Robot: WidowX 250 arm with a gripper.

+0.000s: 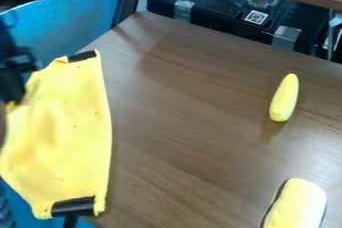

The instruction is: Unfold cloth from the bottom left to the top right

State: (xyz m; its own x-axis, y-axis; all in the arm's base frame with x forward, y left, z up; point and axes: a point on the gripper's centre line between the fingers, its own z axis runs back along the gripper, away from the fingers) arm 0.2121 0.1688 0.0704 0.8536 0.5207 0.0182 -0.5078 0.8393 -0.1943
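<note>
Cloth [67, 132], yellow fabric, long irregular panel, is at the left side of the table, spread fairly flat with some wrinkling toward its left side. Short black strip [81, 56] across its upper right corner, wider black band [73, 206] across the bottom one. Black two-finger gripper [15, 89] is at the far left, right at the cloth's upper left margin. From where I'm standing it's a dark blur; the jaws are closed, but can't tell if they're clamped on fabric. Brown wood-grain table [180, 117] runs off to the right. On it: slim yellow tapered oblong [284, 98] at right, plus chunky pale-yellow rounded block [297, 204] at lower right, well apart from the cloth. Behind: blue upright panel [73, 17] upper left, black boxy case [220, 9] with tape patches past the table's far edge.
</note>
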